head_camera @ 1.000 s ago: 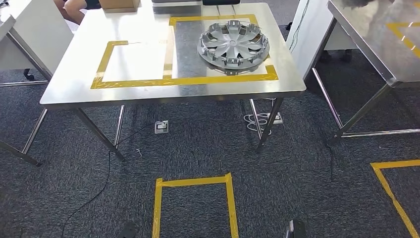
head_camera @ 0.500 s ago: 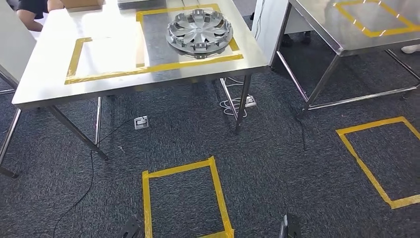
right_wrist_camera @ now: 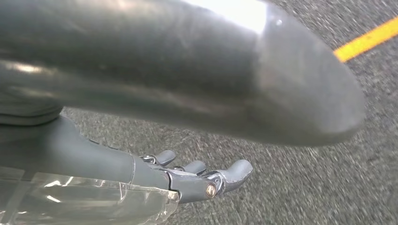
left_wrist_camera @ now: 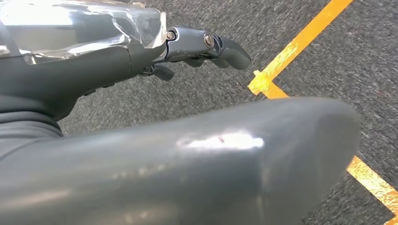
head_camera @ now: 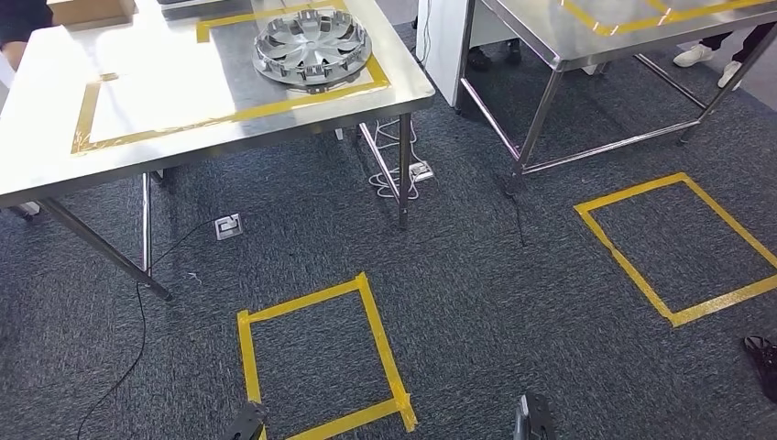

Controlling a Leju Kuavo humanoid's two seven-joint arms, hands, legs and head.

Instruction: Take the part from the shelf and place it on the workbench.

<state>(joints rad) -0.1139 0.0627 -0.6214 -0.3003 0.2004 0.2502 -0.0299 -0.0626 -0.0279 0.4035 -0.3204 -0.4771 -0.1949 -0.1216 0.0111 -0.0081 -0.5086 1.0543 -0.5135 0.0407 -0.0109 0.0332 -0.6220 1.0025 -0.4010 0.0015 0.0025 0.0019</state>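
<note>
A silver wheel cover [head_camera: 311, 46] lies on the steel workbench [head_camera: 137, 156] at the upper left of the head view, inside a yellow taped rectangle. My left hand [left_wrist_camera: 155, 51] hangs over the grey carpet, its fingers [left_wrist_camera: 225, 49] stretched out with nothing in them. My right hand [right_wrist_camera: 141, 173] hangs the same way, its fingers [right_wrist_camera: 230, 173] apart and empty. Both hands are far from the wheel cover.
A second steel table [head_camera: 568, 41] with yellow tape stands at the upper right, with a white panel [head_camera: 440, 46] between the tables. Yellow taped squares [head_camera: 311, 357] [head_camera: 678, 247] mark the carpet. Cables and a floor socket [head_camera: 227, 225] lie under the workbench. A person's feet [head_camera: 705, 50] show beyond the second table.
The camera has turned to the right: the workbench and wheel cover slid to the upper left of the picture, and a second taped floor square came into view on the right.
</note>
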